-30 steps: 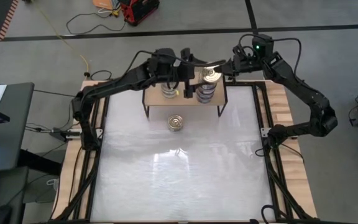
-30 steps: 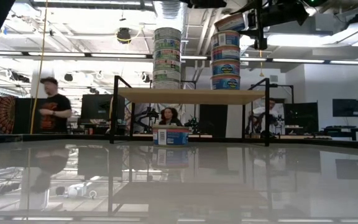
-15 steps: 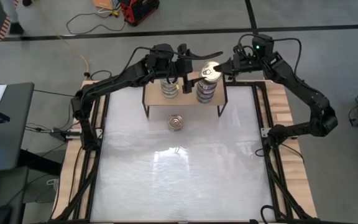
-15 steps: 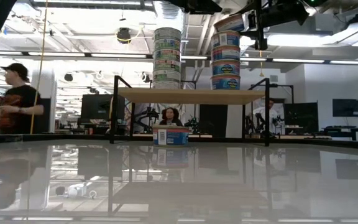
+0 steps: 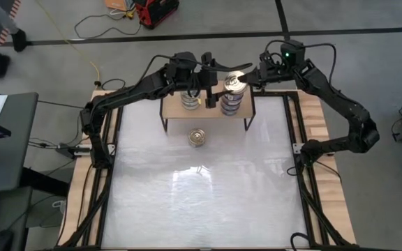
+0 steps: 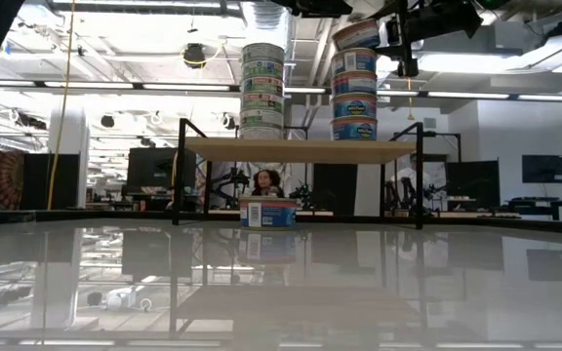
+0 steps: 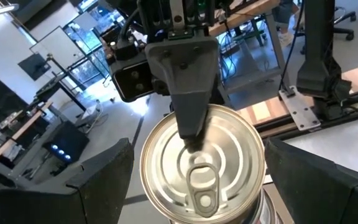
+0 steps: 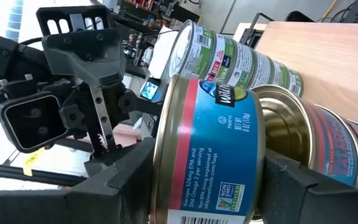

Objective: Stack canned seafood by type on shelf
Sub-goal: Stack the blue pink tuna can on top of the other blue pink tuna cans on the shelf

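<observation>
While the right gripper (image 5: 237, 78) clamps a blue-labelled tin (image 8: 210, 152) at the top of the right stack (image 6: 354, 83), the tin sits tilted, its lower edge on the tin beneath. The left gripper (image 5: 206, 75) hovers just beside it between the two stacks, fingers spread wide and holding nothing. Both stacks stand on the shelf (image 6: 301, 149), the left stack (image 6: 262, 90) left of the shelf's middle. One tin (image 5: 197, 137) rests on the white table (image 5: 201, 202) in front of the shelf, with broad open surface nearer the camera.
</observation>
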